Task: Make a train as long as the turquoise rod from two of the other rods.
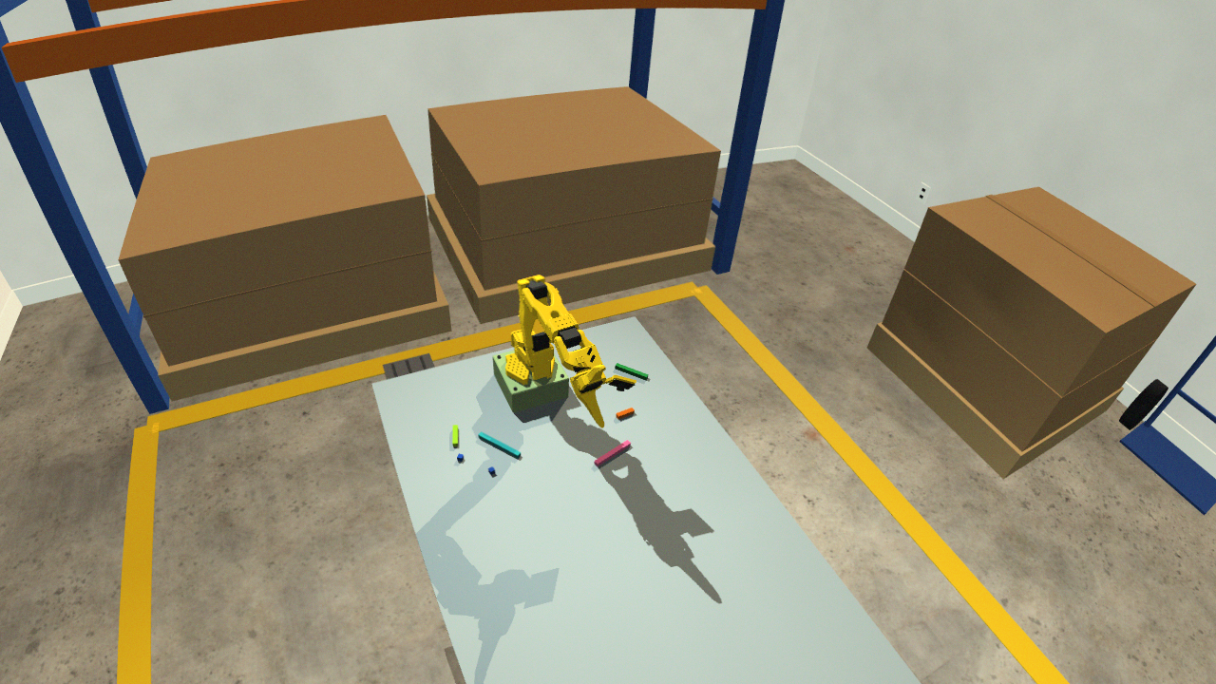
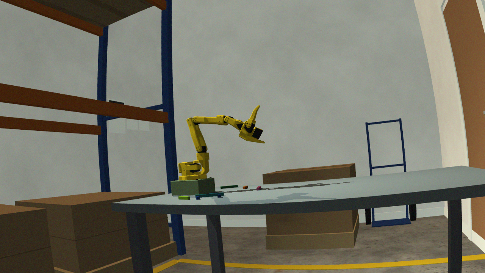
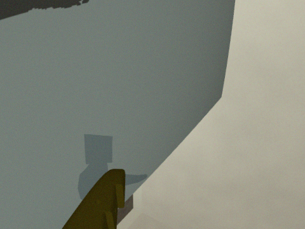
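Observation:
The turquoise rod (image 1: 499, 445) lies flat on the table left of the arm's base. A lime rod (image 1: 454, 435) lies further left, with two small blue rods (image 1: 460, 457) (image 1: 491, 470) near it. A green rod (image 1: 632, 371), an orange rod (image 1: 624, 413) and a pink rod (image 1: 612, 453) lie to the right of the base. My gripper (image 1: 605, 399) (image 2: 258, 126) is wide open and empty, held high above the table out in front of the base. In the wrist view only one yellow finger (image 3: 91, 225) and the table show, no rod.
The arm stands on a green base block (image 1: 529, 391) at the table's back edge. Large cardboard boxes (image 1: 280, 237) (image 1: 574, 182) stand behind the table on the floor, and another one (image 1: 1024, 314) stands to the right. Blue rack posts (image 1: 748, 136) rise behind.

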Available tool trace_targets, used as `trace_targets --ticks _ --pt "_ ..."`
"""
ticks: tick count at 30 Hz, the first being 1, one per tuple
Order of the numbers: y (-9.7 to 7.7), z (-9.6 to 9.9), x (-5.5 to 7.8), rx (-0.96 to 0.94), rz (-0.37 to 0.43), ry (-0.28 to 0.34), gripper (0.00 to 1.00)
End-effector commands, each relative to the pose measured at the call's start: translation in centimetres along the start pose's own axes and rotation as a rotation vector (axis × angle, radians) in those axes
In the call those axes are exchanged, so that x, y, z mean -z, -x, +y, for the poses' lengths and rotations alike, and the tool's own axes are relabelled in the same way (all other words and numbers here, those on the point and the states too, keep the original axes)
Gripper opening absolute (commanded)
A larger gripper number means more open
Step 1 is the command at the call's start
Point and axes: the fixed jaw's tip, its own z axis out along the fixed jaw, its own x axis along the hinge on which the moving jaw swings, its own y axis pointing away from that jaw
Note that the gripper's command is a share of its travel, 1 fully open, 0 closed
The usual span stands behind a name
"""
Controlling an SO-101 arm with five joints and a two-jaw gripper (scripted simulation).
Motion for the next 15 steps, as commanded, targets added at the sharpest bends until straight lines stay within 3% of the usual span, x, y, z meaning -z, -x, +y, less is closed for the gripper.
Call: trace_targets --ticks 1,15 --pt "-0.01 0.74 0.37 -0.013 0.001 0.036 1.0" --pt "-0.06 1.7 0.93 -0.001 0.003 0.099 1.0"
